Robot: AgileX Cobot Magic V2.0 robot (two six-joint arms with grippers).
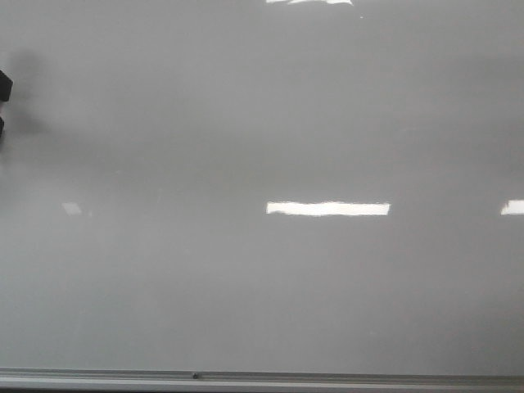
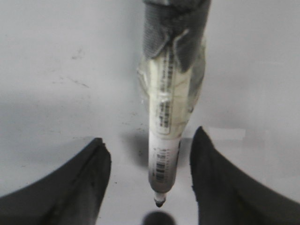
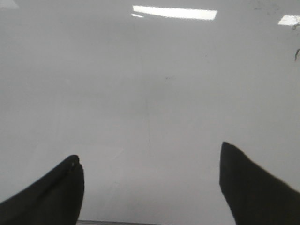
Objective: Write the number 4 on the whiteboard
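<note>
While your left gripper [image 2: 150, 187] hovers over the large glossy grey-white whiteboard [image 1: 262, 286], its two dark fingers [image 2: 70, 187] stand apart on either side of a white-barrelled marker pen [image 2: 164, 154], and neither finger appears to touch the barrel. The pen seems bound with grey tape and clear wrap [image 2: 173, 61] higher up, but it lies loose, so you still need to take hold of it. Its small dark tip [image 2: 159, 202] sits just above a round shadow on the board, near the surface; whether it touches cannot be told.

Seen from the front, only a dark sliver of the left gripper shows, at the edge of the board far from the grey metal rail [image 1: 262, 378]. No number 4 is visible anywhere on the board; faint scuffs and bright glare patches [image 1: 327, 209] are all that mark it.

Your right gripper [image 3: 150, 187] hangs over bare board beside the rail, its jaws wide apart and holding nothing.

Judge the pen as light and rigid with a soft felt tip, and the board as hard, stiff and slick. Light, even pressure should suit it; pressing hard may crush the tip or make it skid.
</note>
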